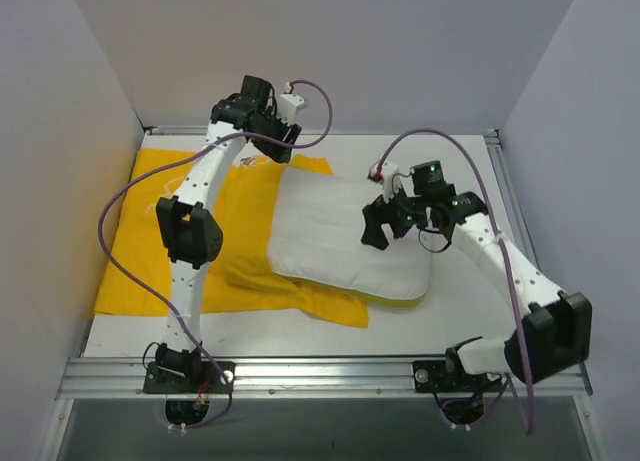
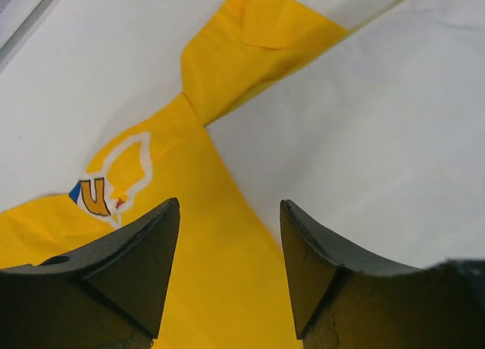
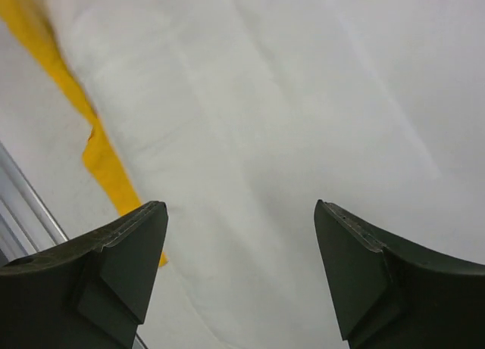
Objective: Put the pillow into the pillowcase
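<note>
part of the pillowcase (image 1: 130, 271) is hidden by the left arm (image 1: 200, 206) and by the pillow (image 1: 340, 236). in the left wrist view only a small bit of its print (image 2: 106, 186) is shown.

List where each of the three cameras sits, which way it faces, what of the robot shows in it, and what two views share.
Top external: above and behind the bases, looking down at the table; shows the left arm, right arm, left gripper and right gripper.
Left wrist: on the left wrist, looking down at the pillowcase beside the pillow; its own open fingers show.
Right wrist: on the right wrist, looking down at the pillow; its own open fingers show.
Shared: both wrist views show the pillow's white fabric.
</note>
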You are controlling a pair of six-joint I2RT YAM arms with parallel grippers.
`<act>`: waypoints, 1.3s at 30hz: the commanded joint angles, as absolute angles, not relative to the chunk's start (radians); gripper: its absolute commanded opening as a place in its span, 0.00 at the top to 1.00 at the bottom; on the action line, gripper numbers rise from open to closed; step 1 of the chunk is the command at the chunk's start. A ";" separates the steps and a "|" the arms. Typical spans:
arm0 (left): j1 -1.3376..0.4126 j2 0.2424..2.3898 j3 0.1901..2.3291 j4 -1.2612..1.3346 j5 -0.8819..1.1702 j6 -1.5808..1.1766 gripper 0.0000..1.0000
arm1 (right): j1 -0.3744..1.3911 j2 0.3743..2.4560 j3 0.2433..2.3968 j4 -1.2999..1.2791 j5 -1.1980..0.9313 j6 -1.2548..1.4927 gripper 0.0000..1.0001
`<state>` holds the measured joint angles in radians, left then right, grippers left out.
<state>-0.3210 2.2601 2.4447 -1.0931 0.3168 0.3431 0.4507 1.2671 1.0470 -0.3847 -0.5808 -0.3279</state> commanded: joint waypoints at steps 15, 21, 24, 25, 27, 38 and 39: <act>-0.407 2.594 2.519 -0.666 -0.068 0.325 0.34 | 0.132 1.942 1.425 -0.555 -0.653 0.021 0.17; -0.426 2.614 2.496 -0.666 0.134 0.307 0.58 | 0.150 1.950 1.402 -0.558 -0.709 0.025 0.46; -0.443 2.599 2.496 -0.666 0.245 0.256 1.00 | 0.152 1.947 1.393 -0.552 -0.739 0.028 0.69; -0.452 2.588 2.505 -0.664 0.317 0.236 1.00 | 0.153 1.947 1.391 -0.551 -0.748 0.038 0.74; -0.481 2.568 2.508 -0.650 0.379 0.192 1.00 | 0.163 1.950 1.390 -0.526 -0.797 0.066 0.92; -0.650 2.431 2.346 -0.437 0.448 -0.017 1.00 | 0.135 1.849 1.298 -0.385 -0.838 0.247 1.00; -0.650 2.427 2.330 -0.452 0.454 -0.006 1.00 | 0.117 1.829 1.280 -0.387 -0.836 0.242 1.00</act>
